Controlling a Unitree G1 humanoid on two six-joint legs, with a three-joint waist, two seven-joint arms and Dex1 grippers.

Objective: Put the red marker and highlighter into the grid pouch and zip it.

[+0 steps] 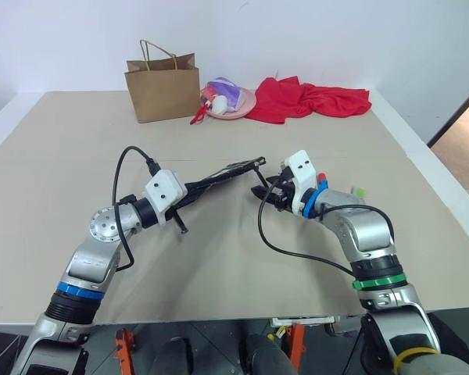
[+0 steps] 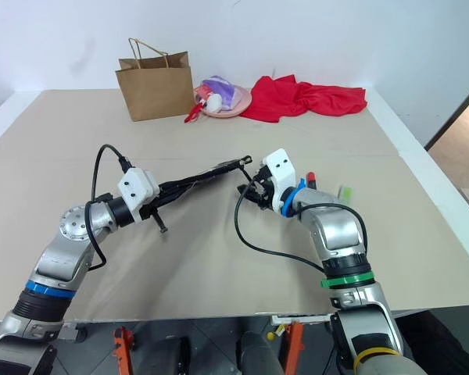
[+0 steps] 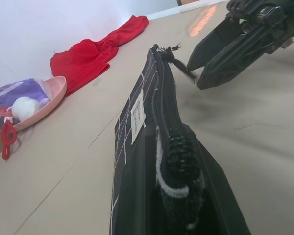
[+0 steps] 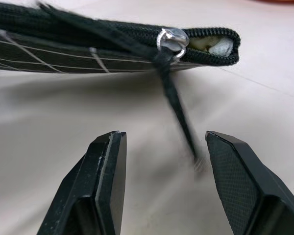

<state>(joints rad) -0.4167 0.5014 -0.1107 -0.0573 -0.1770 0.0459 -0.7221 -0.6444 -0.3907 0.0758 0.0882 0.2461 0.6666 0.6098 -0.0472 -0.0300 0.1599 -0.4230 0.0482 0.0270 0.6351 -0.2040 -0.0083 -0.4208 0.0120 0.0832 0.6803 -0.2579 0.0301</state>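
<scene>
Your left pincer (image 1: 189,190) is clamped on the pouch (image 1: 223,175); it's soft, light. Your right pincer (image 4: 159,181) gapes empty: pinch the thin cord (image 4: 179,115) below the zipper ring.

A brown paper bag (image 1: 163,88), pink bowl (image 1: 233,105) and red cloth (image 1: 309,99) line the table's (image 1: 55,141) far edge

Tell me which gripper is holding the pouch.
The left gripper: it is shut on the pouch, held off the table. The right gripper is open, empty, near the zipper cord.

Silver arms, white wrist boxes, black cables, black-fingered right hand (image 1: 259,193).
</scene>
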